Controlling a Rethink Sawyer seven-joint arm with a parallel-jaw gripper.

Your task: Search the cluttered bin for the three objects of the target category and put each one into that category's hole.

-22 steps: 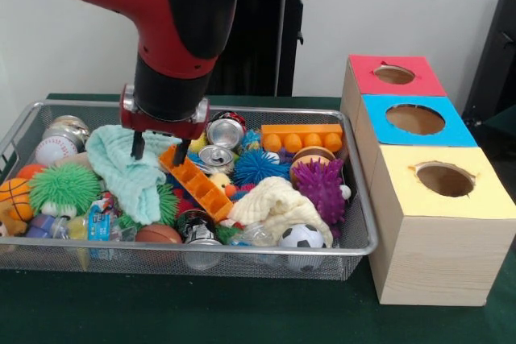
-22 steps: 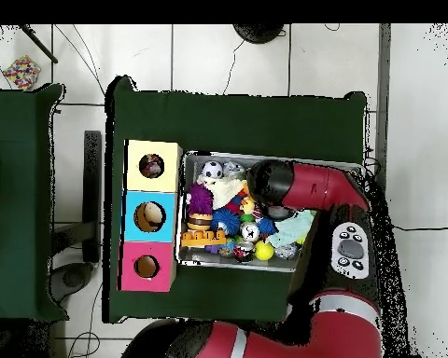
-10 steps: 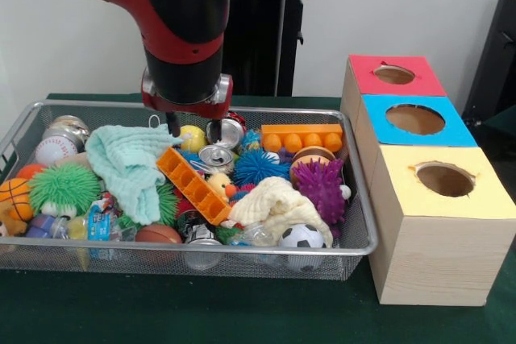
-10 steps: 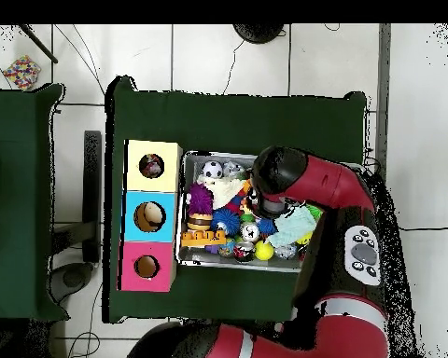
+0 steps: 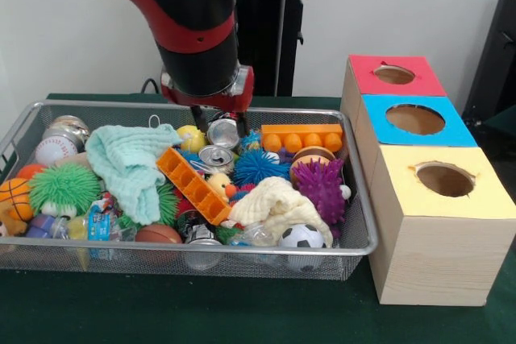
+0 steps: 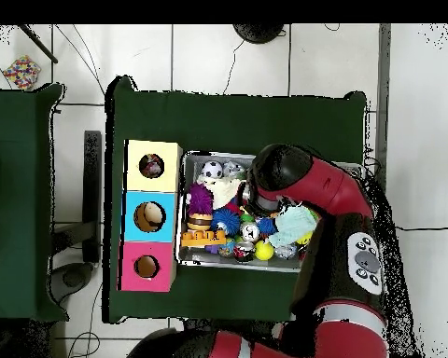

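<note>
My gripper (image 5: 218,120) hangs open and empty over the middle of the wire bin (image 5: 367,227). Its fingertips stand high, in front of two silver cans, one lying in front of the other. A yellow ball (image 5: 191,138) sits to the left of the cans. A mint cloth (image 5: 129,167), an orange block strip (image 5: 193,184), a blue spiky ball (image 5: 258,167) and a purple spiky ball (image 5: 320,187) fill the middle. In the overhead view the arm (image 6: 288,179) hides the gripper.
Three boxes with holes stand right of the bin: red (image 5: 394,75), blue (image 5: 415,119), yellow (image 5: 445,180). A cream cloth (image 5: 278,205), a soccer ball (image 5: 302,237), a basketball (image 5: 158,234), a green fuzzy ball (image 5: 63,187) and a baseball (image 5: 53,151) also lie in the bin.
The gripper has risen off the orange block strip and mint cloth and swung right and towards the back of the bin, to in front of the cans. It stays open and empty.
</note>
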